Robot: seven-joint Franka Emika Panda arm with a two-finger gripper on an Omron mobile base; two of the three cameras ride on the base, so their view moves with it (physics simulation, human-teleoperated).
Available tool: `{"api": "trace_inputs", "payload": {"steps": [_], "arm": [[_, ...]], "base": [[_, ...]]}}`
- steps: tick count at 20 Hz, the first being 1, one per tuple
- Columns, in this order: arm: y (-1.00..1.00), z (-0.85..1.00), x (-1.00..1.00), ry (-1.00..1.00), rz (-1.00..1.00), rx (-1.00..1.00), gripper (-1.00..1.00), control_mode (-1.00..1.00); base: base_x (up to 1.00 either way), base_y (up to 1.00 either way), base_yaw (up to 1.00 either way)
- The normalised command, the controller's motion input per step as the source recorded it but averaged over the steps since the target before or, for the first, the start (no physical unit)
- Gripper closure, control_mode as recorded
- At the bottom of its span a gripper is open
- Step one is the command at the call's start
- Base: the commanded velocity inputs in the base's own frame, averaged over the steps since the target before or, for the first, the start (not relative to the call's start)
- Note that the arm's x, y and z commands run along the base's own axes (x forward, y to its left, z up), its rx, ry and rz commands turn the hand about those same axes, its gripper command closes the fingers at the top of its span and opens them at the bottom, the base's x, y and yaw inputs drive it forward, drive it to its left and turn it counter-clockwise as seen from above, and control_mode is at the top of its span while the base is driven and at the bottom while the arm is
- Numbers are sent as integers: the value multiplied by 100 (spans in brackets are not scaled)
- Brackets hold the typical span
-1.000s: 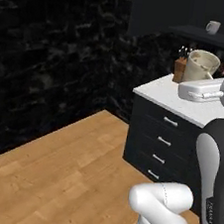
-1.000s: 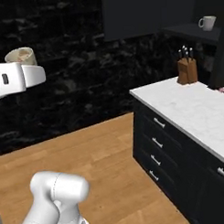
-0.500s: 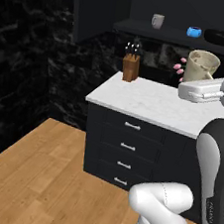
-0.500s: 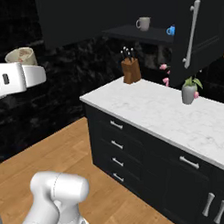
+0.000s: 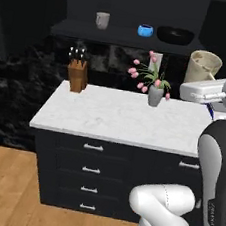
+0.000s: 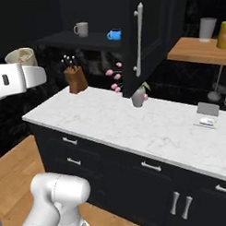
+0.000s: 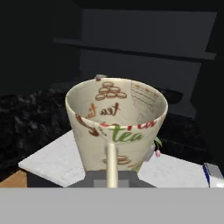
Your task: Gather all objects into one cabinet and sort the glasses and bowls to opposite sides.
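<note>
Gripping beige cup (image 7: 116, 127) in pincer (image 7: 112, 175) — cabinet (image 5: 120, 35) holds grey cup (image 5: 102, 20), blue bowl (image 5: 145, 30), black bowl (image 5: 175, 35).

Beige cup (image 7: 116, 129) — upright, close — over white counter (image 7: 57, 162)

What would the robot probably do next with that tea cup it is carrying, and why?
Probably lift the beige cup toward the open cabinet and set it beside the grey cup. The gripper holds it upright below shelf height, while the blue bowl and black bowl occupy the shelf's other end.
</note>
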Motion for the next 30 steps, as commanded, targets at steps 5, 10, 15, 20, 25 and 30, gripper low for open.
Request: {"api": "trace_inputs", "payload": {"steps": [5,10,15,20,25,30], "arm": [[0,0,0,0,0,0,100,100],[0,0,0,0,0,0,100,100],[0,0,0,0,0,0,100,100],[0,0,0,0,0,0,100,100],[0,0,0,0,0,0,100,100],[1,0,3,4,-1,0,100,-100]], "base": [[82,34,-38],[56,71,-20],[58,48,-23],[81,13,-24],[58,3,-15],[3,0,-2]]}}
